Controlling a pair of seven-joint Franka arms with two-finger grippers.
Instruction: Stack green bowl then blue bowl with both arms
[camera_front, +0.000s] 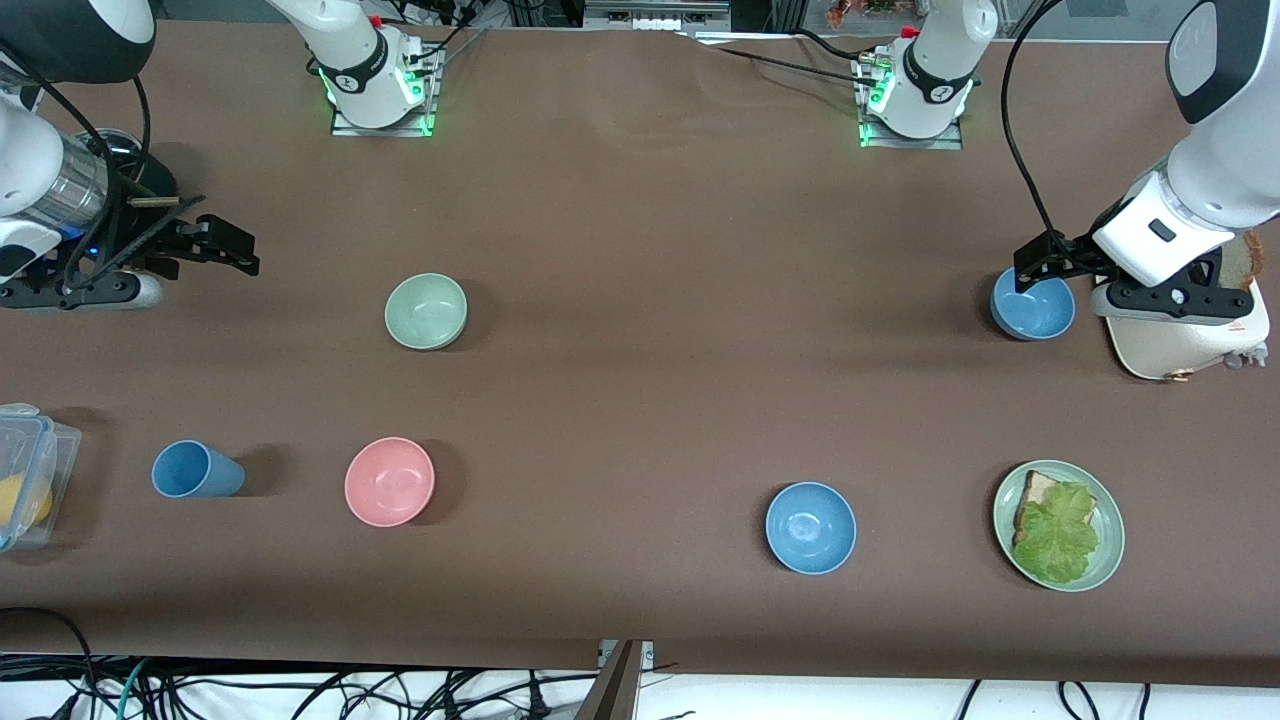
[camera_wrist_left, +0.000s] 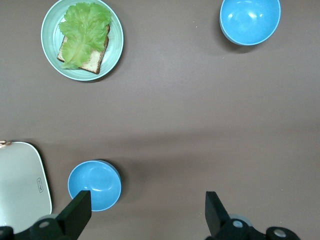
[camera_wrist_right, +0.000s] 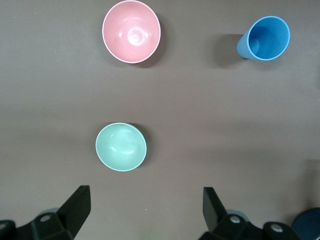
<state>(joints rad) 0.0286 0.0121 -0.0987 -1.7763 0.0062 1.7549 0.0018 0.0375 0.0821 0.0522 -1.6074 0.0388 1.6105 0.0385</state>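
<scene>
Two arms poised before any lift: nothing is stacked yet, and by the look of it the opening reach is the step in hand. Going from the right arm's end of the bench, the right pincer (camera_front: 215, 250) hangs with jaws wide and empty over bare bench, at about ten o'clock from the green bowl (camera_front: 426, 311). That bowl, small, round, pale sage and matte, sits upright and empty, with a pink bowl (camera_front: 389, 481) nearer the camera at its seven o'clock and a blue cup (camera_front: 196, 470) beside the pink one toward the right arm's end. One blue bowl (camera_front: 810, 527), plain, matte and empty, rests alone at four o'clock from the green bowl. The left pincer (camera_front: 1040, 262), also wide and empty, hovers over the rim of the second blue bowl (camera_front: 1033, 306). Next, probably, the right pincer must travel to the green bowl, straddle its rim and close.
</scene>
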